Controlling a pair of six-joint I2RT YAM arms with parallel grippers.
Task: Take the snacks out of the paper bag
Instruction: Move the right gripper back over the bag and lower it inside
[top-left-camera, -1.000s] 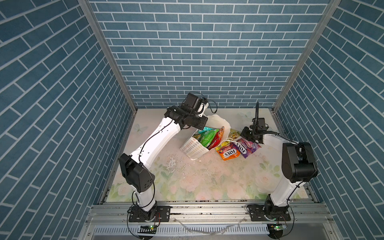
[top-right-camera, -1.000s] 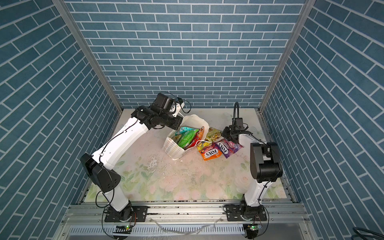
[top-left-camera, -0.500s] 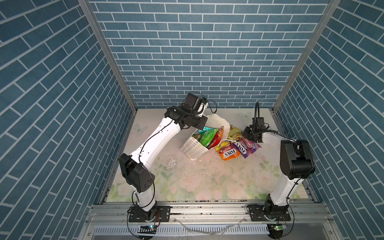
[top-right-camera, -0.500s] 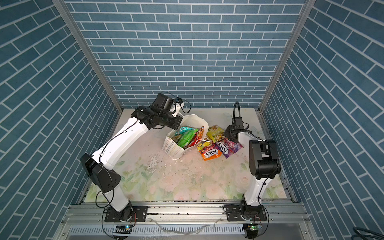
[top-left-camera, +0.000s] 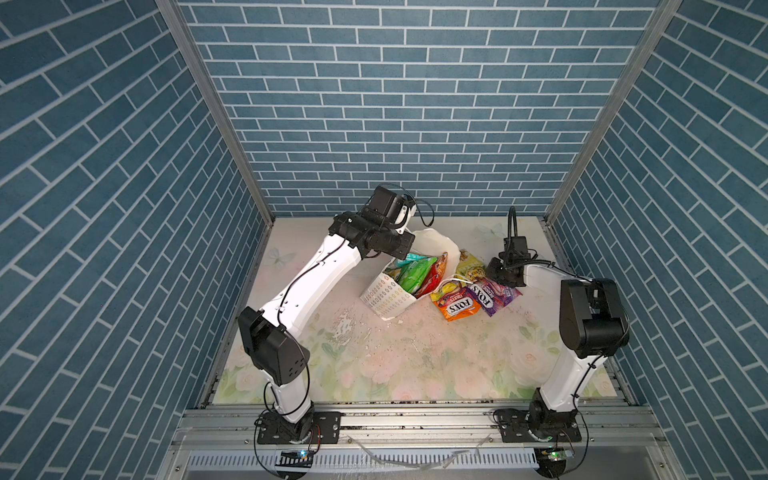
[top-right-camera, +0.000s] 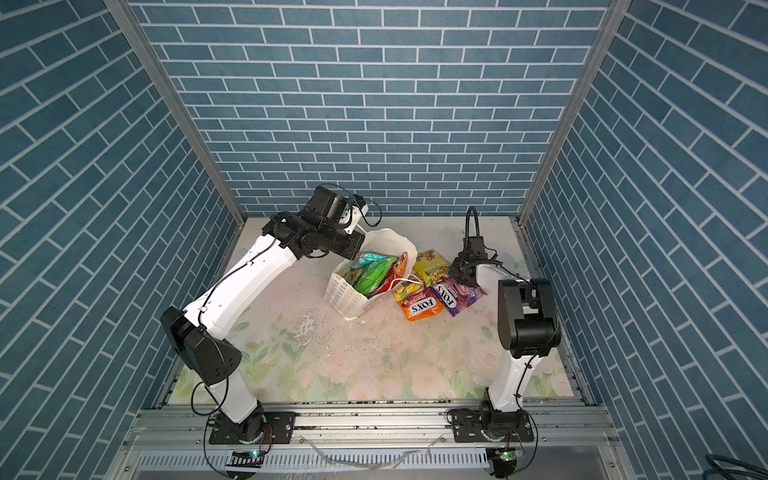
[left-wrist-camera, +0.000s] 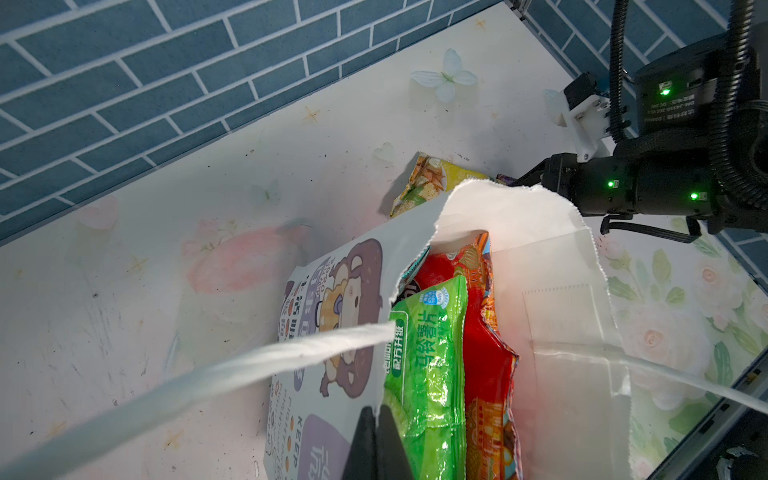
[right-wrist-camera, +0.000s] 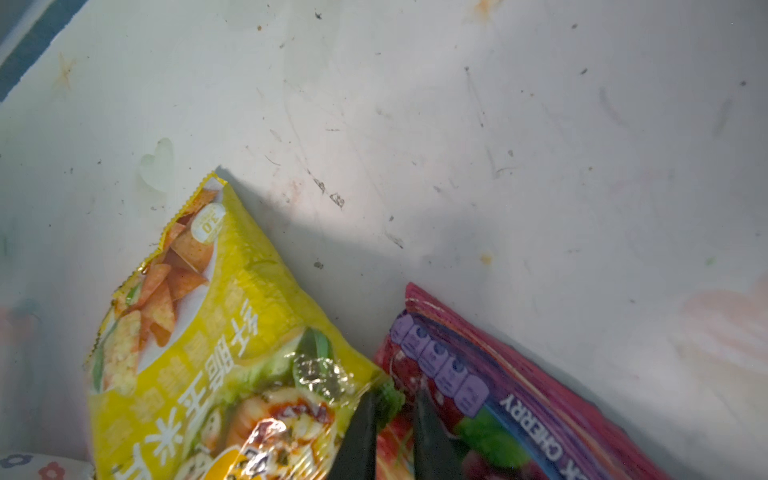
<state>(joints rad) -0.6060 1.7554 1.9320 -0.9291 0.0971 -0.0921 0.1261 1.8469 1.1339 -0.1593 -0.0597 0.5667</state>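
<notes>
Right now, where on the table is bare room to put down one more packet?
Bare: the front of the table between the paper bag and the front rail, and the strip behind the packets along the brick wall. Crowded: right of the bag, where yellow packet, orange packet and purple packet lie by the right tool.

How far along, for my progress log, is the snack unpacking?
Done: yellow packet, orange packet and purple packet lie outside the paper bag. In hand: right gripper, jaws slightly apart, sits at the yellow packet's corner; left gripper pinches the bag's rim. Left: green packet, red packet and teal packet inside the bag.
</notes>
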